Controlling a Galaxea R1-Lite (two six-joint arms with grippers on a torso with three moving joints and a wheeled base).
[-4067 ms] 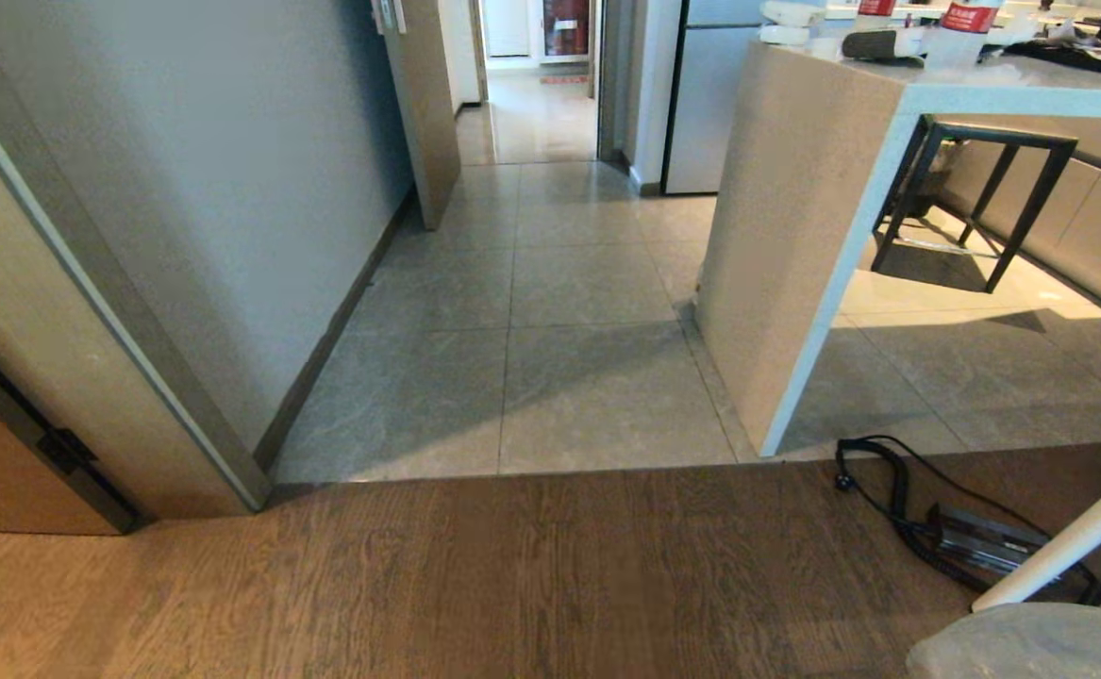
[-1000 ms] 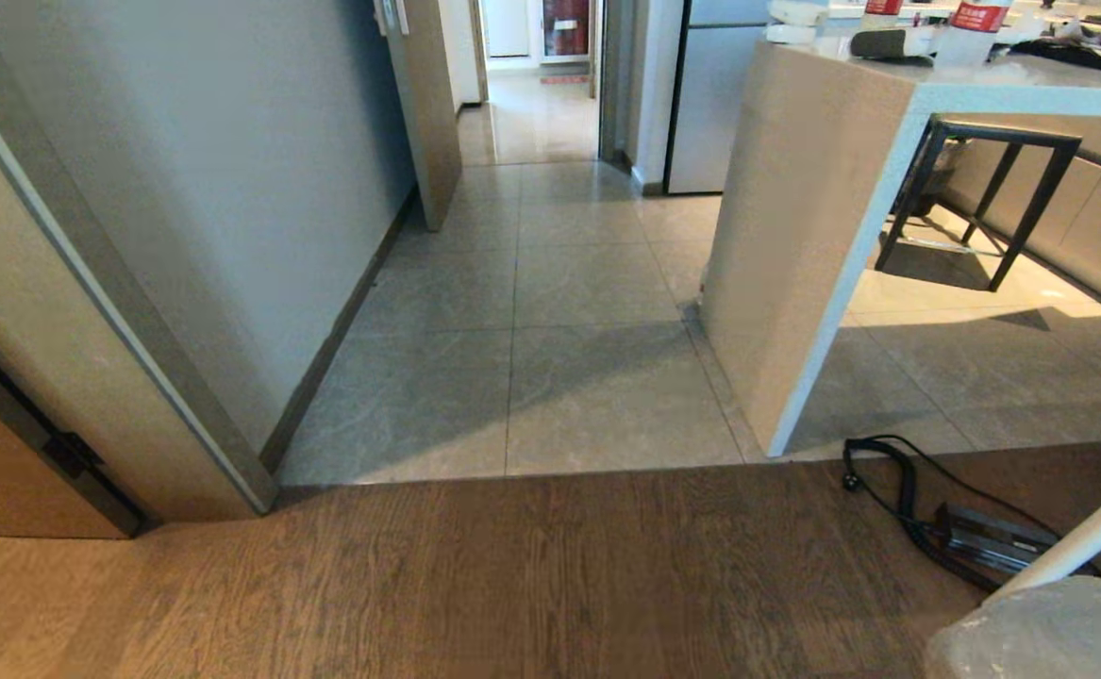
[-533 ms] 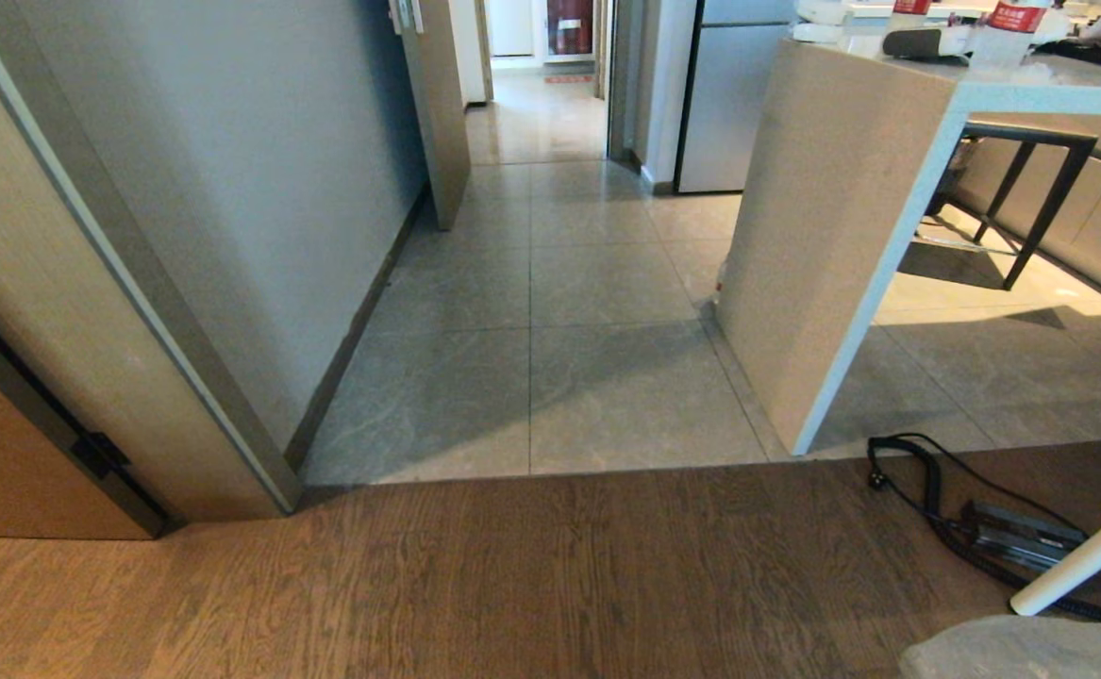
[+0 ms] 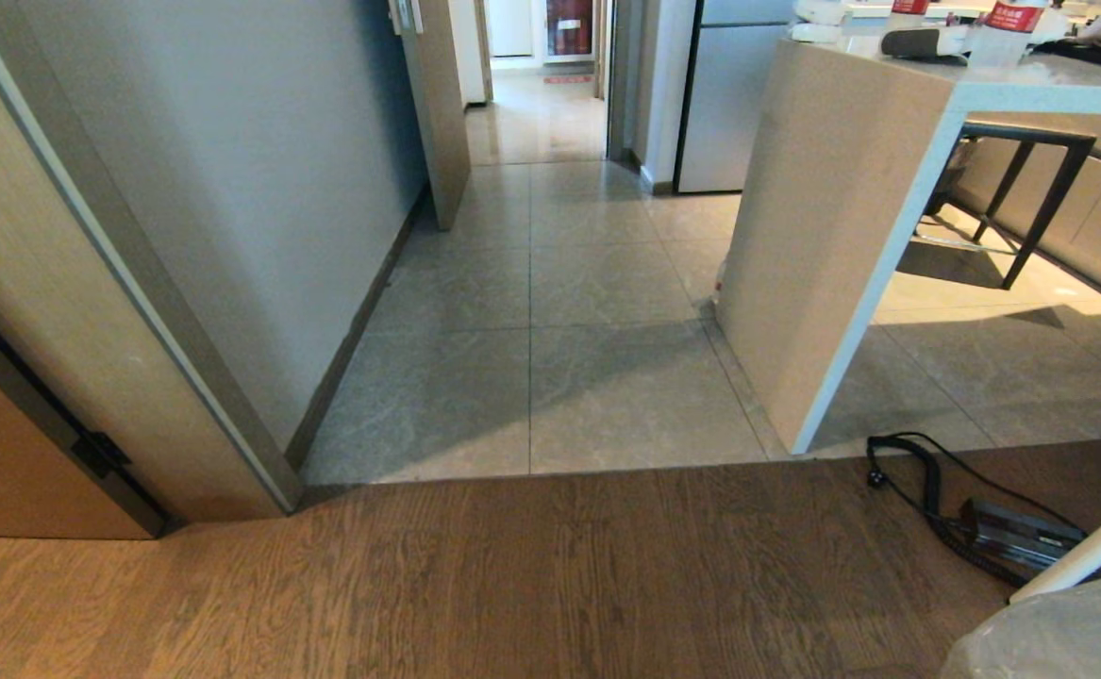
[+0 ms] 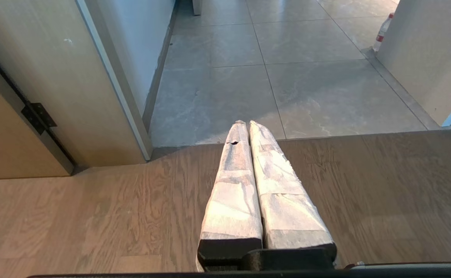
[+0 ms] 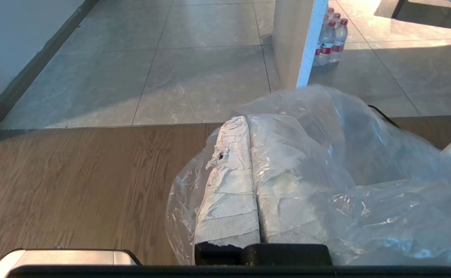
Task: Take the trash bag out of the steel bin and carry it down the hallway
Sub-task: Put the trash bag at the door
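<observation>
Right claw (image 6: pixel 248 127) clamped shut on the trash bag (image 6: pixel 364 185), film draped over its fingers for carrying, short of the counter (image 6: pixel 293 38). Left claw (image 5: pixel 247 124) closed, empty, idle. Head view: bag (image 4: pixel 1059 632) near the counter (image 4: pixel 814 236), hallway (image 4: pixel 550 217) beside the counter.

**Two taped grippers on black mounts**

The left gripper (image 5: pixel 247 122) has two long, tapering fingers (image 5: pixel 233 193) wrapped in wrinkled whitish tape, with a small dark tear near the tip of one. They widen toward a black block base at 6 o'clock, with a black housing edge below it. The right gripper (image 6: pixel 247 120) looks alike: pale, creased tape wrapping, a small hole near one tip, a black base. A silvery rounded body part (image 6: pixel 63 259) shows at 7 o'clock in the right wrist view.
</observation>
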